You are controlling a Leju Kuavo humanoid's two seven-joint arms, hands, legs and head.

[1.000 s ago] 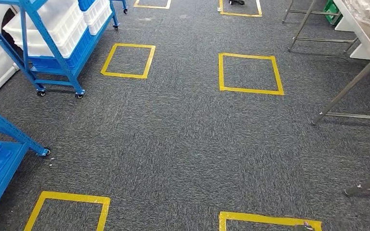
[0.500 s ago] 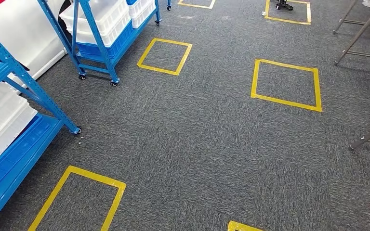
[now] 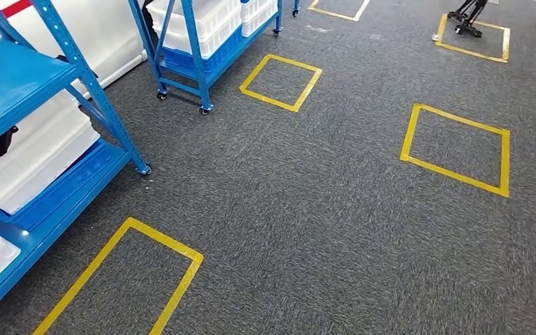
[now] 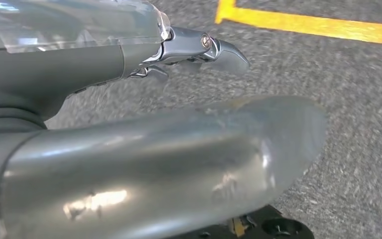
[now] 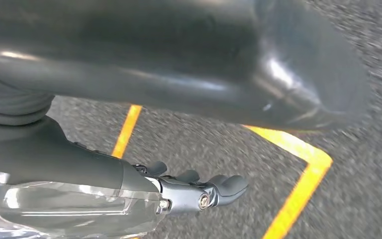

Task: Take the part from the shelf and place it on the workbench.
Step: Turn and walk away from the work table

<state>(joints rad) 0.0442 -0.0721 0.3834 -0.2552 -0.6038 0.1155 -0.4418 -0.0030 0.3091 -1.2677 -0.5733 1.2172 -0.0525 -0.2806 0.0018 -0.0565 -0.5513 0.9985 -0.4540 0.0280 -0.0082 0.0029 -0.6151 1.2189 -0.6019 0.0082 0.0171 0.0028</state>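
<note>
Grey carpet floor [image 3: 300, 209] spreads across the head view, marked with yellow tape squares [image 3: 457, 149]. Along its left edge stands a blue shelf [image 3: 21, 77] on castors, its lower tiers carrying white plastic bins [image 3: 31, 153]; a dark object sits at the edge of one bin, too small to identify. A second blue shelf [image 3: 195, 42], also loaded with white bins, stands farther along the same edge, beside a white wall. Near the far right corner of the floor a dark stand rests inside one tape square. The part itself cannot be told apart in any picture, so where it lies on the shelf cannot be told.

The left hand [image 4: 179, 99] hangs over the carpet near a yellow tape line, its thick thumb and darker fingers [image 4: 219, 50] spread apart and holding nothing. The right hand [image 5: 189, 139] likewise hangs above a taped corner, fingers [image 5: 224, 186] apart and empty.
</note>
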